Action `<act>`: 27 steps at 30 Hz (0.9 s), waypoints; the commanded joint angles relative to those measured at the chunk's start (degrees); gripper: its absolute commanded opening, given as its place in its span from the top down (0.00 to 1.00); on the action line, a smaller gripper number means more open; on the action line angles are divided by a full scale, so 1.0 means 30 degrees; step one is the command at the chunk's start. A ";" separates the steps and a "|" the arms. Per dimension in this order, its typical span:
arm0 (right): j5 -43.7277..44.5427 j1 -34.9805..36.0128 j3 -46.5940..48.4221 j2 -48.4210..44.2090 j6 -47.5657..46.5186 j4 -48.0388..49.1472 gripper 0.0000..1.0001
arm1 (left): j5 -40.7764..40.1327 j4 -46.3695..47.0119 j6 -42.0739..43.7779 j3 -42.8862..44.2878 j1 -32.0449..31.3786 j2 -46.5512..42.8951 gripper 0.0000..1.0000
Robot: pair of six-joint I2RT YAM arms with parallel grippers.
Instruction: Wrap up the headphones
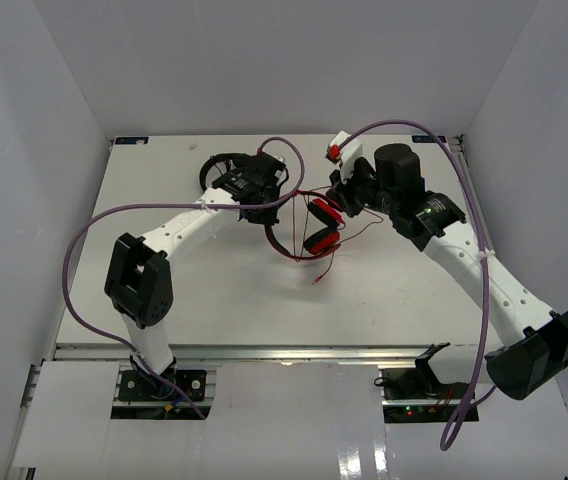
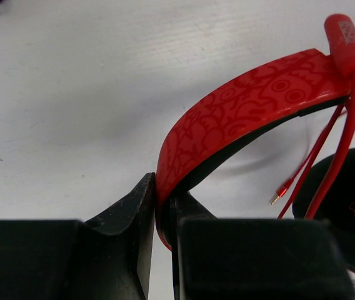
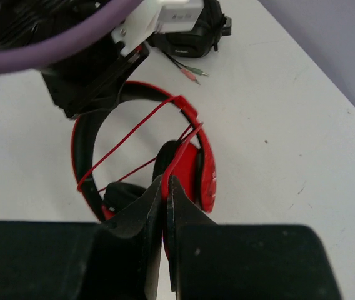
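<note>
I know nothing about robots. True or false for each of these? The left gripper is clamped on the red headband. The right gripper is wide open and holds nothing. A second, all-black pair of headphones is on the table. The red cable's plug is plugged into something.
1. The left gripper is clamped on the headband of the red headphones. True.
2. The right gripper is wide open and holds nothing. False: its fingers are closed on the thin red cable.
3. All-black headphones are on the table. True: they sit behind the left arm.
4. The plug is plugged into something. False: the metal tip is bare and loose.
</note>
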 commanded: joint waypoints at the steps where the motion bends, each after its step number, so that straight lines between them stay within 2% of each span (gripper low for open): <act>1: -0.2280 0.0137 0.1087 -0.1116 -0.0017 -0.0464 0.92 | -0.2740 0.0051 -0.1985 0.1100 0.0279 -0.0629 1.00; 7: -0.4832 0.0124 -0.0395 -0.1711 0.1403 -0.0545 0.92 | -0.4072 0.1617 -0.3874 0.1146 0.0488 -0.1655 1.00; 13: -0.8644 -0.0385 -0.1613 -0.1769 0.3587 0.0602 0.92 | -0.3577 0.3726 -0.6860 0.1062 0.0489 -0.2721 1.00; 27: -0.9705 -0.1396 -0.2346 -0.1466 0.5220 0.2496 0.91 | -0.1997 0.8119 -1.2237 -0.2310 0.0489 -0.6210 1.00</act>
